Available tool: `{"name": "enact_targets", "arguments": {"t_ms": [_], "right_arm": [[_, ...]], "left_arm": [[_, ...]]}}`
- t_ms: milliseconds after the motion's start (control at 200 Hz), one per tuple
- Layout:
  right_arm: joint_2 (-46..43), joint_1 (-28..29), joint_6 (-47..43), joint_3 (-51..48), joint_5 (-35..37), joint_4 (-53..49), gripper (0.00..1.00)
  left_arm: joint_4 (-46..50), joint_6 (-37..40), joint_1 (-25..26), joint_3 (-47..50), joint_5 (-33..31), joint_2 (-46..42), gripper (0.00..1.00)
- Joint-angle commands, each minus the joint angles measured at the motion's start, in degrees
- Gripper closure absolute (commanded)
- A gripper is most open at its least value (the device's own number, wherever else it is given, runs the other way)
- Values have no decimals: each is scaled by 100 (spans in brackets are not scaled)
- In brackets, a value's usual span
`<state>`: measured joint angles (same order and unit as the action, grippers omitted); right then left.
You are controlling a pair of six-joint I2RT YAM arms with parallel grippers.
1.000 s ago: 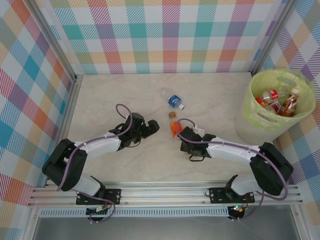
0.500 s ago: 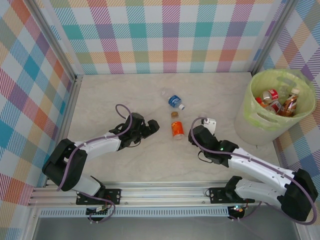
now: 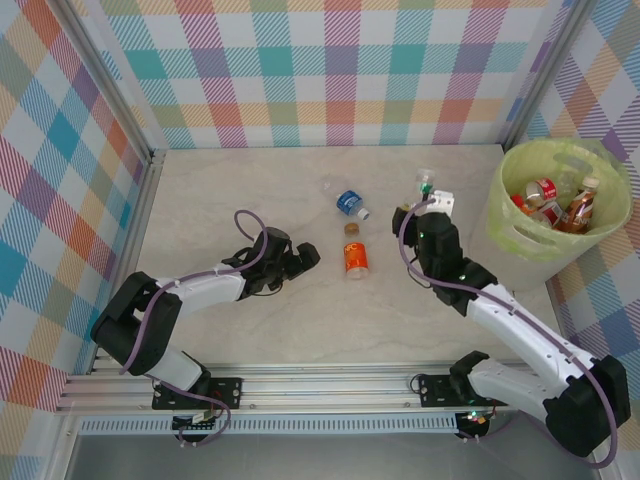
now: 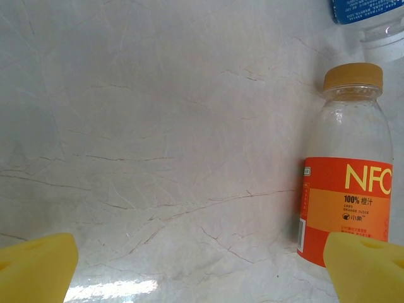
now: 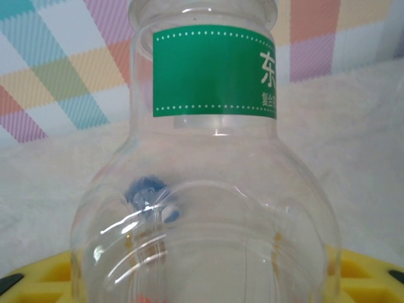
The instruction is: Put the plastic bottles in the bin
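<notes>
One green-labelled bottle (image 3: 425, 183): clamped between the pads of the right gripper (image 3: 427, 198), neck pointing away from the wrist. A second ago this gripper sat low at table centre beside the orange-labelled bottle (image 3: 355, 258). It now stands toward 2 o'clock of that spot, roughly midway to the bin (image 3: 520, 250).

Bin: far right, 3 o'clock of the carried bottle and well apart from it. Several bottles (image 3: 548, 200) lie inside.

Judgement: carry in progress, and release is not yet due because the load is short of the rim.

Two bottles left on the table: the orange-labelled one, unmoved, and a blue-labelled bottle (image 3: 348, 202) near its 12 o'clock.

Left gripper (image 3: 306, 258): fingers (image 4: 35, 265) spread wide and empty, at 9 o'clock of the orange-labelled bottle, unchanged.
</notes>
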<state>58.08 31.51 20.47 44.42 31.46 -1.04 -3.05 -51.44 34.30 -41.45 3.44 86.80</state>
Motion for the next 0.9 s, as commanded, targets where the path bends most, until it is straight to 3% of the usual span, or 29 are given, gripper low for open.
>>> {"name": "enact_targets", "arguments": {"t_ms": [0,285,640,895], "right_arm": [[35,-307,-947,506,-579,726,52],[28,-1520,-1916,1238,-1048,820,52],[48,-3459,-2187,2277,-1255,-464,52],[299,-4503,-2446,2537,-575,-935,51]], "left_arm": [[94,-42,-55,-160,34,3,0],[299,-17,-55,-430,130,154,0],[436,-11,-55,-613,334,278,0],[1754,598,198,-1495,-529,164,0]]}}
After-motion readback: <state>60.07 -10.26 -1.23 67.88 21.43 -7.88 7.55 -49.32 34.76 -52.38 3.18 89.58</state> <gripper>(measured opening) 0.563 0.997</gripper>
